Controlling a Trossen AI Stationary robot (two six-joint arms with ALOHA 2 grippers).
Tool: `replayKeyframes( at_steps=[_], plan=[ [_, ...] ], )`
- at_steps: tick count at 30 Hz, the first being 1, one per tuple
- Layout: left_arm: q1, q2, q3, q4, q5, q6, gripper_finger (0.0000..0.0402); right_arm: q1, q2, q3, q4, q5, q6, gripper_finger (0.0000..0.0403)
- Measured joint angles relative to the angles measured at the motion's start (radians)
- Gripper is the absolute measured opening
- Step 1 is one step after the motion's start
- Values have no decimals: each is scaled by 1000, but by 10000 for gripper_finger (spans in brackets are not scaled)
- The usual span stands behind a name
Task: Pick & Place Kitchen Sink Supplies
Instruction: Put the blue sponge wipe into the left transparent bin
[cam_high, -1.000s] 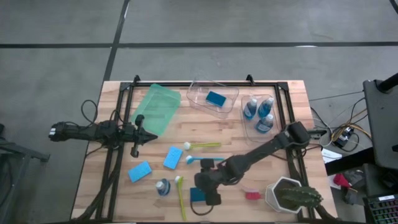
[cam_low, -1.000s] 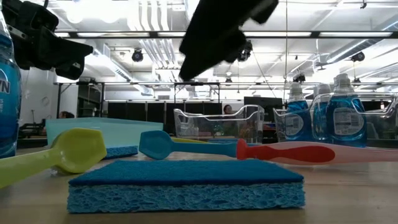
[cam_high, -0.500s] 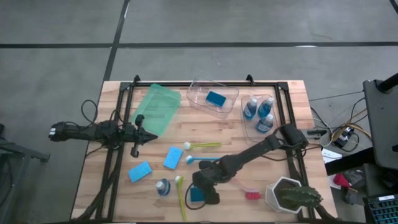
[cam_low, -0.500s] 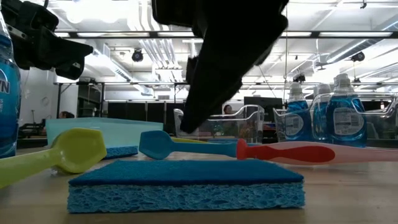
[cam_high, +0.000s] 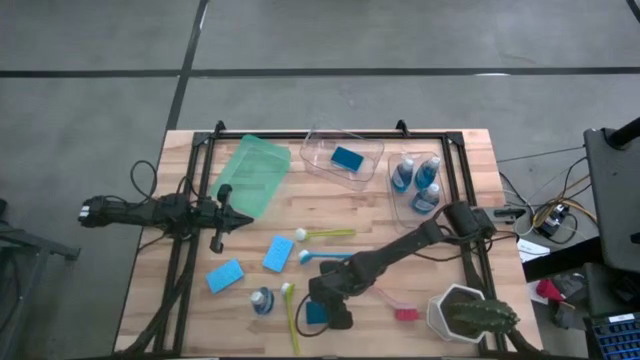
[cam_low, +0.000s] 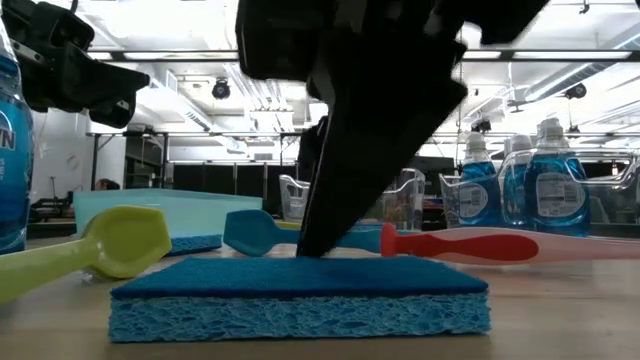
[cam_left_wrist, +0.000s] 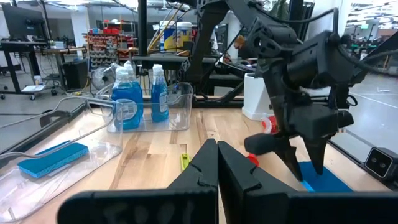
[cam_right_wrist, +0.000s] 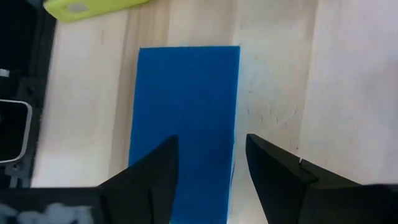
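Right gripper (cam_right_wrist: 208, 165) has dropped onto teal sponge (cam_right_wrist: 185, 118) at table (cam_high: 460, 210) front edge, fingers open, straddling one long edge per wrist view; left gripper (cam_high: 222, 213) shut, waiting

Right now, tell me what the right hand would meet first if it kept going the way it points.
The right hand points down at a slant at the dark blue sponge, fingers open, so it would likely meet that sponge first.
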Motion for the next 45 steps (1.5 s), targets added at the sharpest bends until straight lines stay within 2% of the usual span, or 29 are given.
replayKeyframes(
  at_steps=[5,10,21,45],
  plan=[
    [0,0,0,0,0,0,0,-3,29,1,25,-50,27,165],
    [0,0,0,0,0,0,0,-7,30,1,25,-57,29,135],
    [0,0,0,0,0,0,0,-13,28,0,24,-54,24,15],
    [0,0,0,0,0,0,0,-114,-23,-2,-1,-27,-24,11]
  ],
)
